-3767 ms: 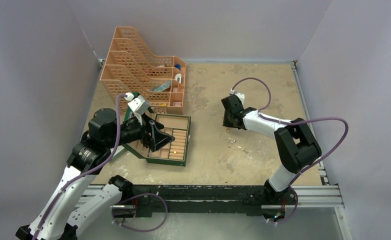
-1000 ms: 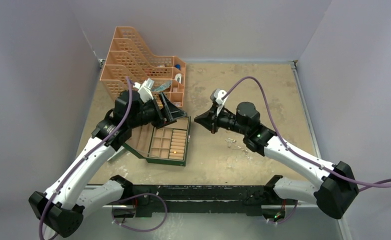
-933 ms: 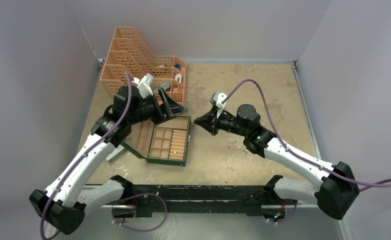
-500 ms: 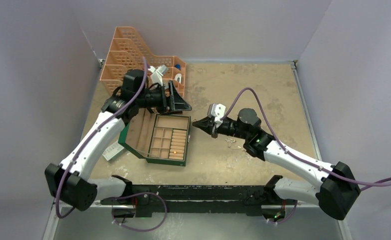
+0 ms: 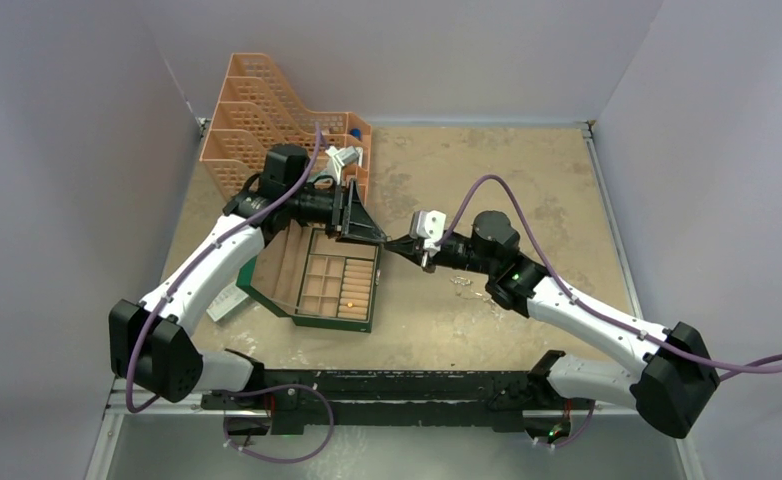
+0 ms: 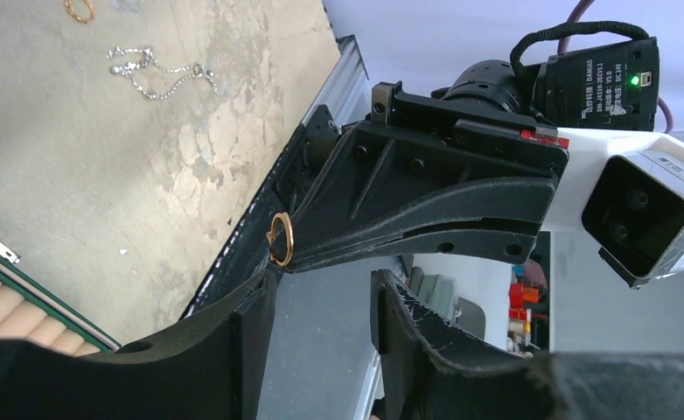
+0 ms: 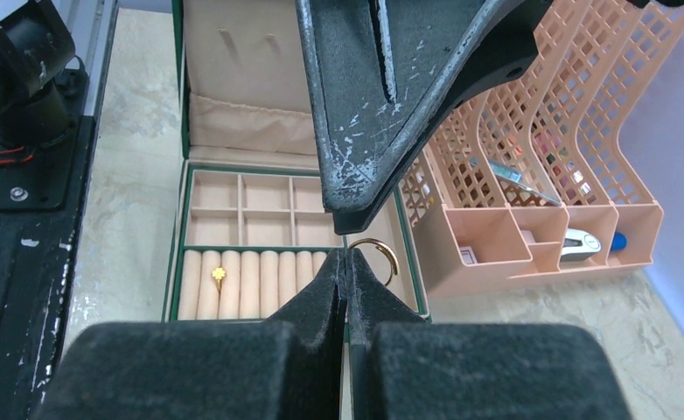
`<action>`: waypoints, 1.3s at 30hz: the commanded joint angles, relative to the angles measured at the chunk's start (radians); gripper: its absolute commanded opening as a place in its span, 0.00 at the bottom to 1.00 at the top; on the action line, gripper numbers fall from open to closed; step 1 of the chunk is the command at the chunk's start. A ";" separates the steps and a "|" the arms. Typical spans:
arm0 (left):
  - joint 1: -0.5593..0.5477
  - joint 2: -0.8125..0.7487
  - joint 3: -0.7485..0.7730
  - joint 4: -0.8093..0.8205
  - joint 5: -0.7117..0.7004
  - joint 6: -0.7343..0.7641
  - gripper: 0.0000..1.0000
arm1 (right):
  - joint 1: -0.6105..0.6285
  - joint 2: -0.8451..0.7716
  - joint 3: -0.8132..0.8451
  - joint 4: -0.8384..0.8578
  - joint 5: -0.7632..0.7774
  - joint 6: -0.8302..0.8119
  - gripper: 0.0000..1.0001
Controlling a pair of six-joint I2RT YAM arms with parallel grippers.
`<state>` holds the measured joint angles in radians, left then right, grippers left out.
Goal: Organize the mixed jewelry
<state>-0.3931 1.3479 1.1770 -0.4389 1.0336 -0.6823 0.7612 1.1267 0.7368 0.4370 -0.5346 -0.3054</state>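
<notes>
Ring (image 6: 280, 240), thin, round and gold, is pinched tight in my black right gripper (image 7: 347, 259) near the green box (image 5: 332, 323) (soft tan rolls inside). My left gripper (image 6: 321, 284) is partly open, just beside it. A silvery chain (image 6: 159, 66) lies on the rough table (image 6: 102, 175).

Worn tan table (image 5: 507, 170), top view
Upper left: peach mesh rack (image 5: 267, 120); centre-left: open green box (image 5: 333, 322), white block (image 5: 221, 305) just left of it; centre: silvery chain (image 5: 461, 284)

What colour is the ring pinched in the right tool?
Gold; the ring shows best in the left wrist view.
</notes>
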 commanded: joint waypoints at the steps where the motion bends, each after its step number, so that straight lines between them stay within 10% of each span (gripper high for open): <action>1: 0.005 -0.012 -0.016 0.063 0.047 0.024 0.42 | 0.006 -0.005 0.046 0.013 -0.032 -0.023 0.00; 39: -0.007 0.033 -0.074 0.098 0.048 -0.016 0.15 | 0.012 0.008 0.036 0.044 -0.076 -0.020 0.00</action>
<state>-0.3939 1.3857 1.1122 -0.3817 1.0481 -0.7136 0.7670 1.1450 0.7387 0.4160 -0.5949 -0.3149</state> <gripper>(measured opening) 0.181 0.004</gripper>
